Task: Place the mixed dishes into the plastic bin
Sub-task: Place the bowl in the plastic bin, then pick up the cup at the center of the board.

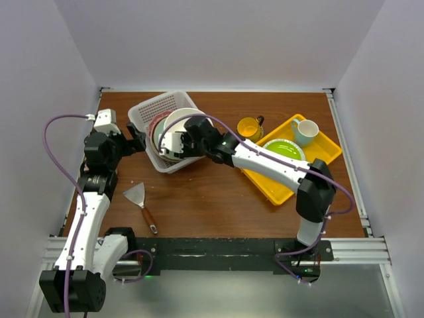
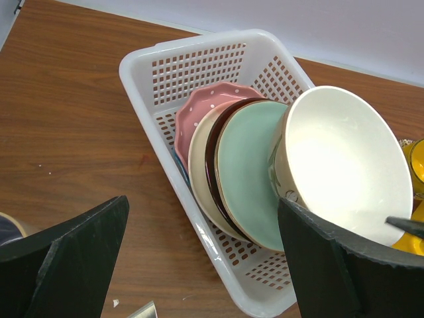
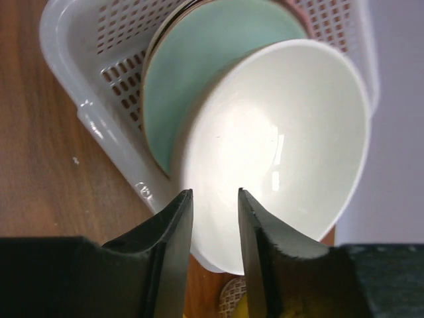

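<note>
The white plastic bin [image 1: 147, 109] stands at the back left and holds plates on edge: a pink dotted plate [image 2: 212, 106], a cream plate [image 2: 197, 169], a dark red-rimmed dish [image 2: 212, 159] and a pale green plate [image 2: 248, 172]. My right gripper [image 1: 171, 144] [image 3: 215, 193] is opening at the near rim of the large cream bowl [image 2: 344, 159] [image 3: 285, 132], which tilts against the green plate over the bin's right side. My left gripper [image 1: 138, 140] [image 2: 202, 200] is open and empty beside the bin's left wall. A yellow mug [image 1: 250, 128] stands on the table right of the bin.
A flat yellow tray [image 1: 318, 159] at the right carries a lime-green plate [image 1: 286, 149] and a white cup [image 1: 305, 130]. A metal spatula [image 1: 140, 202] lies on the table in front of the bin.
</note>
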`<action>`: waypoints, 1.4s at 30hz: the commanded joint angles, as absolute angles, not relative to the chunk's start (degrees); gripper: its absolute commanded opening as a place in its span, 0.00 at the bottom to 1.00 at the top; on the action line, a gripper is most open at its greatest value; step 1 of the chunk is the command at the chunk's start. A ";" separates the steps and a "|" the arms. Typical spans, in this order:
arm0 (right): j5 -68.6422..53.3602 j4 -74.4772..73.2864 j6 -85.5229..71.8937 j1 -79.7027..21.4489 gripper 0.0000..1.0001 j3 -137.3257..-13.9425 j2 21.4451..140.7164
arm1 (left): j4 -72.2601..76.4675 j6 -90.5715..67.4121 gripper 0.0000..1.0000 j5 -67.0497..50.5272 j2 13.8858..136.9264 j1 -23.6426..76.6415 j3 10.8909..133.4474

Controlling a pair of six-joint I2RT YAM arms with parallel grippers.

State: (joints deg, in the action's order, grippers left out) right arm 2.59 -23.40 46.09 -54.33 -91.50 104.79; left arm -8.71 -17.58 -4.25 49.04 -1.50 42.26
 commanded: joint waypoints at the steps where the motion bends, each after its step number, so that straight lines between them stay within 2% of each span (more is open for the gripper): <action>1: 4.04 -17.23 45.27 -54.05 0.40 -91.23 99.76 | -6.86 -17.84 1.00 -4.75 48.96 -2.11 43.42; 7: 2.29 -18.98 43.68 -54.05 0.49 -90.26 97.13 | -6.86 -17.84 1.00 -4.75 48.96 -2.11 43.33; 14: -1.04 -22.67 42.02 -53.35 0.52 -88.77 92.04 | -6.77 -17.67 1.00 -5.10 49.30 -2.20 43.33; 24: -18.96 -23.47 39.20 -43.87 0.61 -77.97 78.42 | -6.59 -17.32 1.00 -6.85 50.36 -2.20 42.98; 30: -29.95 -17.85 34.28 -35.43 0.66 -67.52 71.99 | -5.98 -16.52 1.00 -8.79 50.54 -2.20 42.45; 35: -44.60 -10.05 25.59 -28.50 0.73 -60.74 70.66 | -6.06 -16.08 1.00 -7.91 51.24 -2.20 42.36; 36: -46.48 -8.80 24.18 -27.61 0.76 -58.82 70.58 | -6.06 -16.08 1.00 -7.74 51.50 -2.11 42.36; 38: -49.56 -5.73 21.45 -25.33 0.77 -57.31 70.05 | -6.33 -16.08 1.00 -6.86 51.77 -2.20 42.45; 42: -49.75 -6.33 21.97 -22.86 0.89 -56.87 68.30 | -6.94 -16.08 1.00 -5.37 52.38 -2.11 42.63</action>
State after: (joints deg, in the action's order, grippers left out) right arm -43.09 -12.38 25.36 -25.04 -56.73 71.75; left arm -8.29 -16.99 -7.03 52.03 -1.63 42.26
